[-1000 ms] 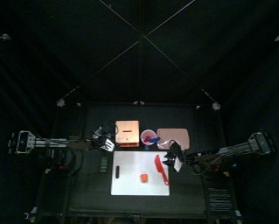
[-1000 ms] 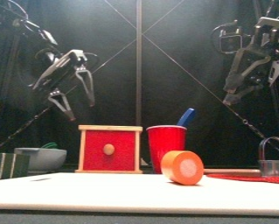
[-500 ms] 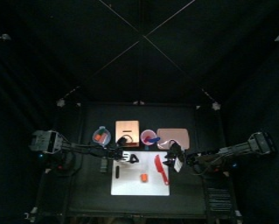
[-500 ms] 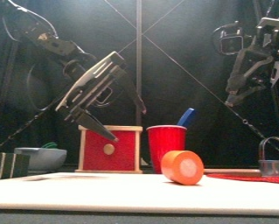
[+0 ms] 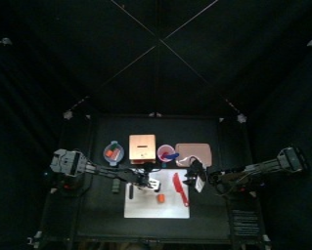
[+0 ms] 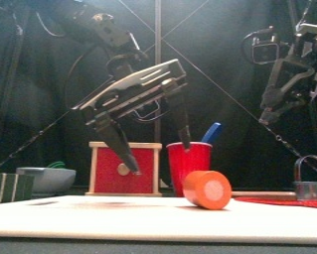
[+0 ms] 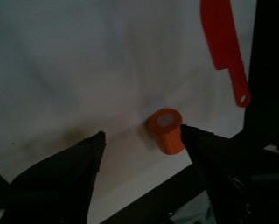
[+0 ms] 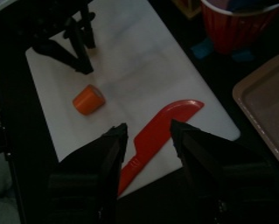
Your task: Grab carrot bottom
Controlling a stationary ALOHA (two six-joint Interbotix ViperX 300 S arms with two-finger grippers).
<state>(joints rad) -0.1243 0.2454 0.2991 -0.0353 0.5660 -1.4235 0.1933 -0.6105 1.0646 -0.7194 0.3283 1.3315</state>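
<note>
Left gripper (image 6: 154,164), frame centre: we log jaws spread, above the white mat (image 5: 145,203). Carrot bottom (image 6: 208,190), lower centre-right, lying on mat. Right gripper (image 8: 144,144), upper right: jaws spread, empty, over the red knife (image 8: 156,140).

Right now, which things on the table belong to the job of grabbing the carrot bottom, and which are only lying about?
Belong to the job:
- carrot bottom, lying on the white mat
- left gripper, jaws open above it

Only lying about:
- red knife
- red cup
- red box
- tray
- right gripper, open, held off to the side
</note>
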